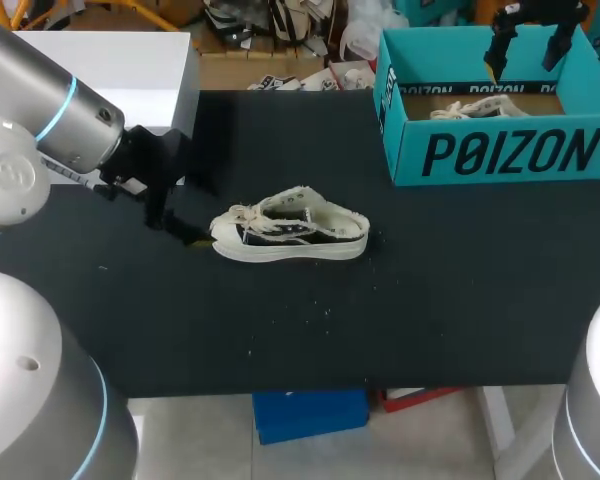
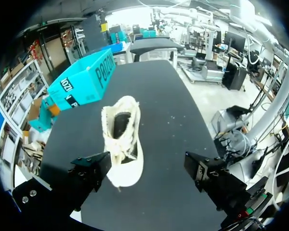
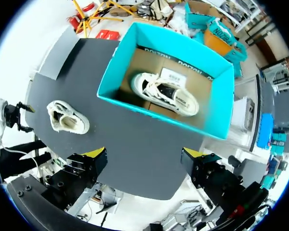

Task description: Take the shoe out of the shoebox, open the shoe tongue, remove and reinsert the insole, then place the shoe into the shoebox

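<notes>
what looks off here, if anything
Nothing broken or spilled. The one oddity: small pale specks scattered on the table near the shoe, which stands upright with loose laces. A second shoe lies in the shoebox.

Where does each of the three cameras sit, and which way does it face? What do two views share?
Head view: fixed above and behind the robot, facing down on the table; the left arm and right pincer show.
Left wrist view: on the left wrist, facing along the open left pincer toward the loose shoe's toe.
Right wrist view: on the right wrist above the shoebox, facing down; its open pincer shows.
Shared: all three show the shoe and shoebox.
</notes>
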You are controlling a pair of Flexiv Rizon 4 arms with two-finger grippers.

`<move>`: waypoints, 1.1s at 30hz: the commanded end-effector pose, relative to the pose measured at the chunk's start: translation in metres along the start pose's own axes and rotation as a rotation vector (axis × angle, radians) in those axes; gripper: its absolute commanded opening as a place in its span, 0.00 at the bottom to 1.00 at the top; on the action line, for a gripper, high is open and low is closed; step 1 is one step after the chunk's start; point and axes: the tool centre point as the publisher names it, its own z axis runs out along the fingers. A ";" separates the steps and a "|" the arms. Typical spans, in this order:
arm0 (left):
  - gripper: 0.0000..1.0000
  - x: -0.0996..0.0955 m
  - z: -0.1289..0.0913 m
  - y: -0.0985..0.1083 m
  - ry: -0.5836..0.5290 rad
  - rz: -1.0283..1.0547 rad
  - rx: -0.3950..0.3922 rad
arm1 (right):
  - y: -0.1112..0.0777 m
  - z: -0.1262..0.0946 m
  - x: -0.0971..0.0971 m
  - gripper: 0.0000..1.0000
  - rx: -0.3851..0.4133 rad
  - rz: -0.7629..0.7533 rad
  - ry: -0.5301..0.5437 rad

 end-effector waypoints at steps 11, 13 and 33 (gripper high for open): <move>1.00 0.001 0.001 0.001 -0.005 0.002 0.002 | -0.033 -0.017 0.052 1.00 -0.174 -1.378 0.287; 1.00 0.001 0.001 0.001 -0.005 0.002 0.002 | -0.033 -0.017 0.052 1.00 -0.176 -1.439 0.300; 1.00 0.001 0.001 0.001 -0.005 0.002 0.002 | -0.033 -0.017 0.052 1.00 -0.186 -1.565 0.332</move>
